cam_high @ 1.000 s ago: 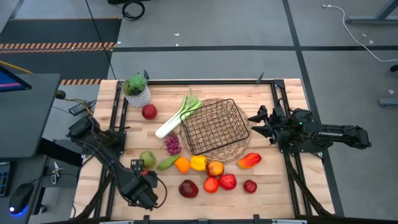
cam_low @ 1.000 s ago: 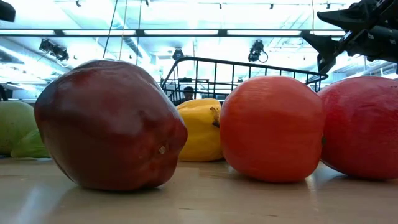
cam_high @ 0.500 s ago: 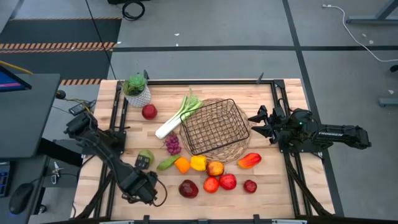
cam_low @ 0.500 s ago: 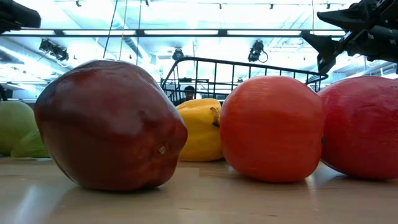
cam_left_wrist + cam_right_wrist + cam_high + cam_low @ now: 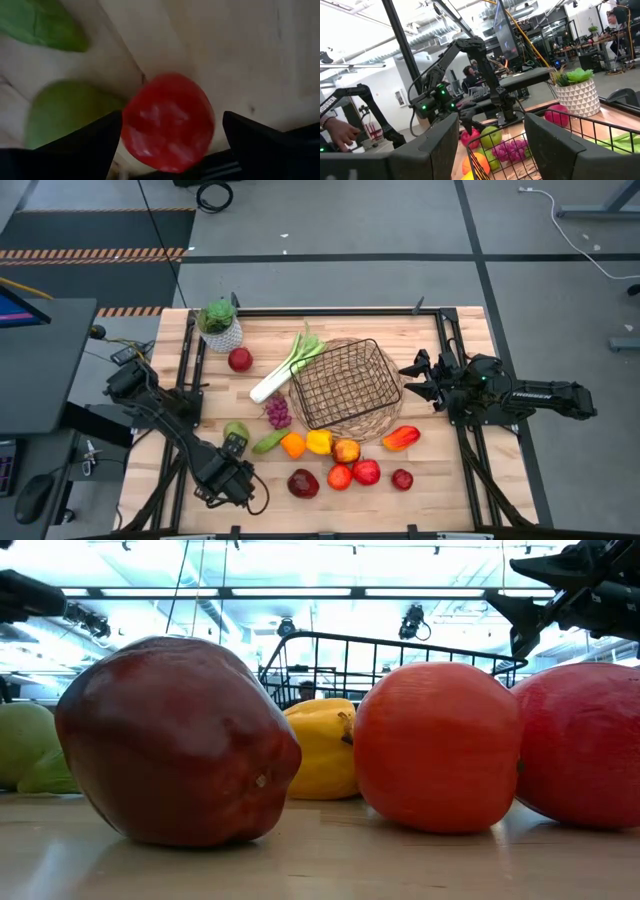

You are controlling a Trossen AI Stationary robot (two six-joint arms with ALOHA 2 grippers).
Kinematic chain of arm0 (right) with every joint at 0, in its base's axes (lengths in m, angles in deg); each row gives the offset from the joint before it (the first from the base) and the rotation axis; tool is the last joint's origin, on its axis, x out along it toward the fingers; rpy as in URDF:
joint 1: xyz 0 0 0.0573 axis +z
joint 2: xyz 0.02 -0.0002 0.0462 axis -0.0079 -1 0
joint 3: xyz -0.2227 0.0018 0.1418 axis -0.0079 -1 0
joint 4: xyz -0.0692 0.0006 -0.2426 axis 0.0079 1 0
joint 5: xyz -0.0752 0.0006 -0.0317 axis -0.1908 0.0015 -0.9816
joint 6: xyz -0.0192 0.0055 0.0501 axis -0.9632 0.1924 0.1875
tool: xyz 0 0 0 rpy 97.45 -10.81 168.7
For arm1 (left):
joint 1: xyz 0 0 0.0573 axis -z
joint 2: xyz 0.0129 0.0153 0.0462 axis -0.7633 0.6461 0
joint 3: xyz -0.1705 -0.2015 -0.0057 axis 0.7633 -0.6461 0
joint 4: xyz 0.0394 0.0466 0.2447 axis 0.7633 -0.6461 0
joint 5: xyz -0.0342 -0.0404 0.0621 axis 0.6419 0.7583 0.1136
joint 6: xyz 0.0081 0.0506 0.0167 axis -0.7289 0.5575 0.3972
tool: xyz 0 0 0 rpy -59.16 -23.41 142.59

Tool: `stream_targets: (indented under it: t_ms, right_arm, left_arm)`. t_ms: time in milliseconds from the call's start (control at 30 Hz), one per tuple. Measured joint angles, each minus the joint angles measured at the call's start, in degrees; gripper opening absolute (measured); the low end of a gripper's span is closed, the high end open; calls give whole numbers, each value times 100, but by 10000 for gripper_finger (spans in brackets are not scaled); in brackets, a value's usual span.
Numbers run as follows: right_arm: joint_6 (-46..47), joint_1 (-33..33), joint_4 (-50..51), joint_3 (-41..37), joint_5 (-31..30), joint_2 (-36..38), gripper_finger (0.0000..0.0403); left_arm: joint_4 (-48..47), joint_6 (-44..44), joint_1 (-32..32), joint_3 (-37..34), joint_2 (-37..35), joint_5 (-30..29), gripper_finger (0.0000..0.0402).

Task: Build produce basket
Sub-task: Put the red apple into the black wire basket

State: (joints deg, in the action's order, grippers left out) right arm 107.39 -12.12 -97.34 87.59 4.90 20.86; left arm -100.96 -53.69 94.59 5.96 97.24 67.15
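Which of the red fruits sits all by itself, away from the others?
The red apple at the table's far left, just below the white plant pot; the other red fruits cluster along the near edge.

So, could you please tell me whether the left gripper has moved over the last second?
Yes. In the high view the left gripper has shifted away from the table's near edge, toward the green pear, and now hangs over the red fruit beside it.

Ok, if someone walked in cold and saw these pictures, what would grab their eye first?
Probably the empty wire basket mid-table, with bright produce strung along its near side. Next, the left gripper hanging with fingers open over the red fruit beside the green pear at the row's left end. The right gripper waits just right of the basket.
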Motion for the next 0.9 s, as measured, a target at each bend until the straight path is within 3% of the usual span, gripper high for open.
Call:
stream_targets:
  t_ms: [300,900]
  right_arm:
    - [0,0,-1,0,-2,1,231]
    - [0,-2,-2,0,-2,2,231]
  left_arm:
    - [-91,652,242,0,0,-157,352]
    - [334,-2340,-807,2,-2,115,336]
